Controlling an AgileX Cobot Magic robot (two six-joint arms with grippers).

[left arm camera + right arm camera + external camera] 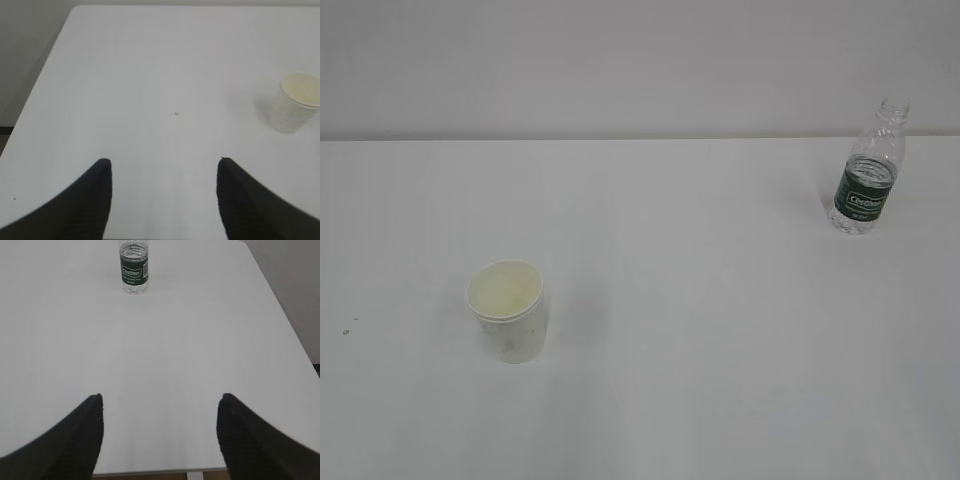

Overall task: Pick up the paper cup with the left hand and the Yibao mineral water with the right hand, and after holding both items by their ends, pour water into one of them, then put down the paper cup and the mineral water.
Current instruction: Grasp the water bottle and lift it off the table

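A white bench (pixel 720 330) fills the exterior view, and on it stand the two things of the task, well apart from each other. The paper cup (pixel 508 322) sits upright toward the left and nearer the camera, its rolled rim open to the top and its pale cream inside showing. The Yibao mineral water (pixel 868 172) stands upright far to the right near the back edge of the bench, a clear ribbed bottle with a dark green label in white lettering and a bare, capless neck. Neither arm shows in this view. In the left wrist view the left claw (pixel 162 165) hangs above bare bench with its two dark fingers (pixel 90 200) spread wide and nothing between them; the cup (pixel 295 107) lies off to the right of that picture, well clear of the fingers. In the right wrist view the right claw (pixel 161 400) is likewise spread apart and empty over the bench, with the bottle (pixel 134 269) standing far ahead, near the top of the picture and a little left of the gap (its neck is cut off by the frame). A tiny dark speck (pixel 176 114) marks the bench ahead of the left claw.
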